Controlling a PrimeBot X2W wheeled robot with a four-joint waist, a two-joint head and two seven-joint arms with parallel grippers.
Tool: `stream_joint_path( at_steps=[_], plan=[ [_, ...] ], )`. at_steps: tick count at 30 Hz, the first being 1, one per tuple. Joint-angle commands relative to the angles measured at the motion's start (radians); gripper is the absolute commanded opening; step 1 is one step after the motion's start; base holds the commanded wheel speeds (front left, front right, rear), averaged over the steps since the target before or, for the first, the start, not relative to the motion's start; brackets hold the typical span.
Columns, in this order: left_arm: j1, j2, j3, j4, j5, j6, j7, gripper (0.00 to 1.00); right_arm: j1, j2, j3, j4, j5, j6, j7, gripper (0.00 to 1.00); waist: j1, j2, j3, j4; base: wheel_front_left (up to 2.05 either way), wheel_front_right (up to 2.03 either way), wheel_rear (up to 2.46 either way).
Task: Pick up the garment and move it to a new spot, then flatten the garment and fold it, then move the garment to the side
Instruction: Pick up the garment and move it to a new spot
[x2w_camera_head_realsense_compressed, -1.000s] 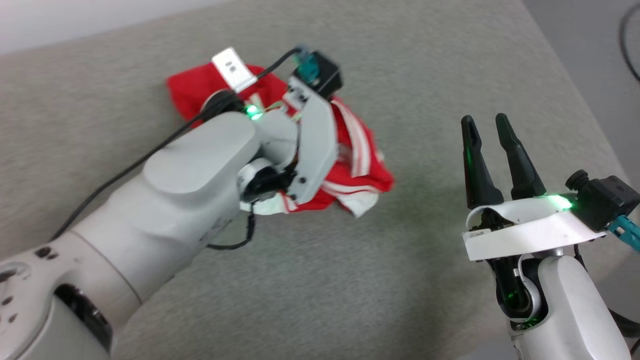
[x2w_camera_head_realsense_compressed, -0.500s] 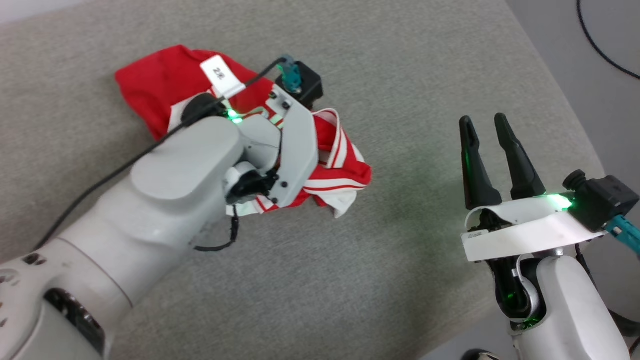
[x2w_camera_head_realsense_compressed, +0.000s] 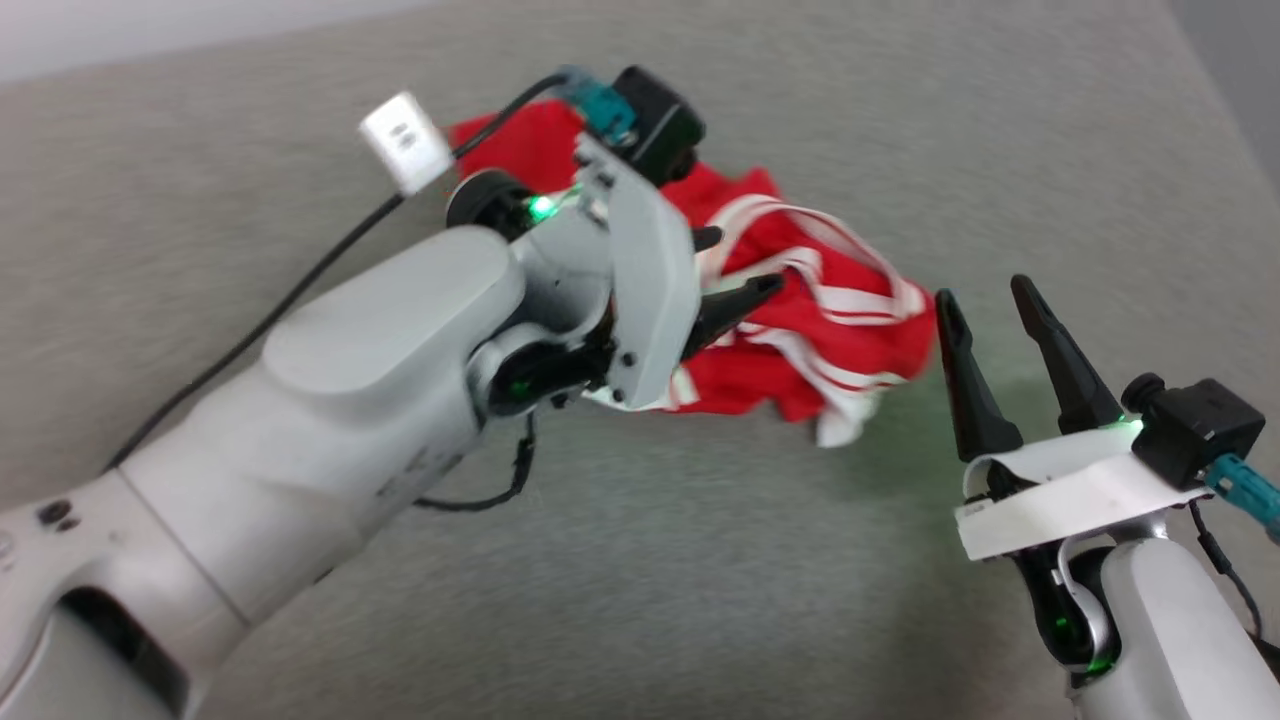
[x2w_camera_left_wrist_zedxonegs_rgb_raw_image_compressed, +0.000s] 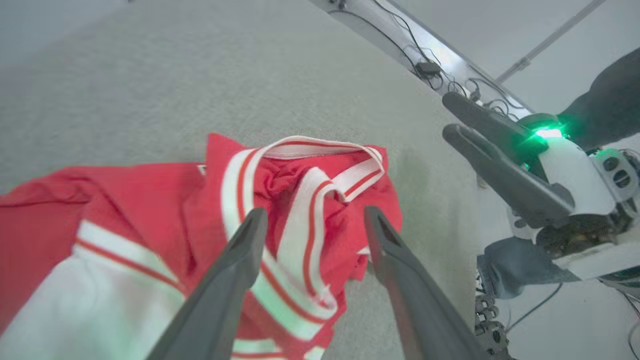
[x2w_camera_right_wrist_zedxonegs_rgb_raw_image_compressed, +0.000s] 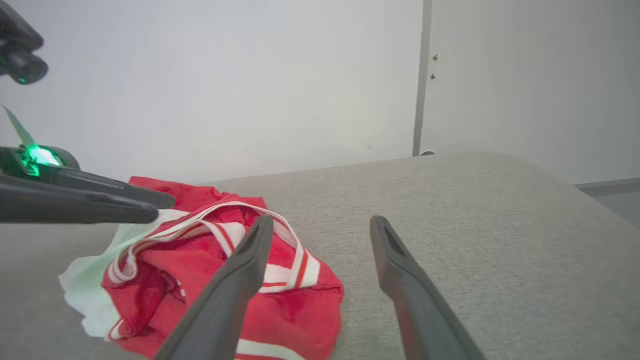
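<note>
Crumpled red jersey-style T-shirt (x2w_camera_head_realsense_compressed: 800, 350) with white sleeves and red-and-white striped trim lies bunched on the grey cloth-covered desk (x2w_camera_head_realsense_compressed: 700, 560), at 1 o'clock in the head view. Left pincer (x2w_camera_head_realsense_compressed: 745, 260) stands wide over the heap's 9 o'clock side, gripping nothing. Right pincer (x2w_camera_head_realsense_compressed: 982, 290), at 4 o'clock, is wide and empty, its tips near the T-shirt's 3 o'clock edge.

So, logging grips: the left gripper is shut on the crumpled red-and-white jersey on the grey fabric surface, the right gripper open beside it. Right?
No. The left gripper is open: the left wrist view shows its fingers spread above the red-and-white jersey, clamping nothing. The jersey lies on the grey fabric surface, right gripper open beside it.
</note>
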Motion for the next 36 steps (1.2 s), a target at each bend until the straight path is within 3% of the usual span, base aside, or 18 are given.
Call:
stream_joint_path(
  at_steps=[1,7,14,24,28,36],
  plan=[
    [0.046,0.022,0.002,-0.010,-0.014,0.001,-0.054,1.00,0.020,-0.020,0.005,0.012,-0.015,0.000,-0.005,1.00,0.0000,-0.0001,-0.112,0.169,0.00,0.00,0.00],
    [0.224,0.062,0.053,0.008,-0.092,0.001,-0.293,1.00,0.043,-0.061,-0.016,0.044,-0.021,0.000,-0.005,1.00,0.0000,-0.0001,-0.156,0.259,0.00,0.00,0.00],
    [0.450,0.108,0.067,0.031,-0.153,0.001,-0.500,1.00,0.102,-0.122,-0.074,0.055,-0.014,0.000,0.011,1.00,0.0000,-0.0001,-0.197,0.354,0.00,0.00,0.00],
    [0.634,0.172,0.139,0.092,-0.146,0.001,-0.617,1.00,0.209,-0.166,-0.171,0.025,-0.023,0.000,0.043,1.00,0.0000,-0.0001,-0.226,0.392,0.00,0.00,0.00],
    [0.686,0.190,0.295,0.117,-0.032,0.034,-0.620,1.00,0.238,-0.162,-0.210,0.012,-0.016,0.000,0.049,1.00,0.0000,-0.0001,-0.243,0.370,0.00,0.00,0.00],
    [0.879,0.166,0.675,-0.039,0.384,0.137,-0.619,1.00,0.214,-0.131,-0.238,-0.009,-0.009,0.000,0.042,1.00,0.0000,-0.0001,-0.277,0.321,0.00,0.00,0.00]
  ],
)
